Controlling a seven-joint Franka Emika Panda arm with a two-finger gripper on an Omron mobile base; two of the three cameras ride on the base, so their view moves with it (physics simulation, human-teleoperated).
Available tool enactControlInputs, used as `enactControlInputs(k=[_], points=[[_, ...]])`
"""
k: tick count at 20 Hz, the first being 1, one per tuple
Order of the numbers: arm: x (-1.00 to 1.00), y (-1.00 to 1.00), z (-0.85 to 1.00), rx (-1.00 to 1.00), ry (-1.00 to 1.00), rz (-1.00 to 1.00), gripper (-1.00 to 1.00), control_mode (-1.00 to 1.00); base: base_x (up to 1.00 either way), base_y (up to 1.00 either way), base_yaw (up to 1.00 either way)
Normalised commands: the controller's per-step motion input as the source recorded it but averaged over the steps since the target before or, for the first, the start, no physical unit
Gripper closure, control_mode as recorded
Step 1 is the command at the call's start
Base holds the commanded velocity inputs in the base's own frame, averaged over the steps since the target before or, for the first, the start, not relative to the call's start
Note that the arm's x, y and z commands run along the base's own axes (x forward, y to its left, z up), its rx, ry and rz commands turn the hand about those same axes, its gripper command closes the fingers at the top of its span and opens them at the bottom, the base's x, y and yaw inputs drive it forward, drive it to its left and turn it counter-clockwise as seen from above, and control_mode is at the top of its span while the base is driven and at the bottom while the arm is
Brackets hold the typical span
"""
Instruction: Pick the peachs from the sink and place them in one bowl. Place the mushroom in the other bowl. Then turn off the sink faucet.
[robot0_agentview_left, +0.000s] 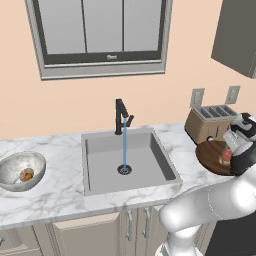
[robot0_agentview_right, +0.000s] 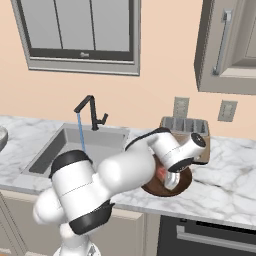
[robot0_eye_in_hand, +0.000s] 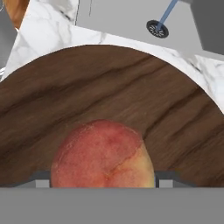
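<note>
One peach (robot0_eye_in_hand: 103, 154) fills the lower middle of the hand view, sitting over the dark wood of the shallow brown bowl (robot0_eye_in_hand: 109, 92), with the gripper (robot0_agentview_right: 170, 181) low over that bowl at the right end of the counter. The finger tips show on either side of the fruit, close against it, so the jaws stand about a peach's width apart and look to be holding it; I cannot tell whether it rests on the wood. Whether a second peach already lies in the bowl is hidden by the hand; some red shows in it from the left base view. The mushroom (robot0_agentview_left: 26, 175) lies in the grey speckled bowl (robot0_agentview_left: 15, 167) far to the left. The sink (robot0_agentview_left: 150, 160) holds no fruit, so the peaches look close to done, and water runs from the black faucet (robot0_agentview_left: 121, 115) to the drain (robot0_agentview_left: 124, 169), so shutting it off remains. Around the wooden bowl room is tight: a toaster (robot0_agentview_right: 185, 131) stands just behind it, and the counter edge is near in front. Lifting straight up looks the safest way out, then a swing left over open marble (robot0_agentview_left: 60, 190) towards the faucet lever.
</note>
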Motion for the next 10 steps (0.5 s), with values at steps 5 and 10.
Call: enactControlInputs(k=[5, 10], points=[[0.0, 0.05, 0.01, -0.01, -0.05, 0.0, -1.0, -1.0, 0.0, 0.0, 0.0], [0.0, 0.3, 0.24, -0.02, -0.16, 0.0, -1.0, -1.0, 0.0, 0.0, 0.0]])
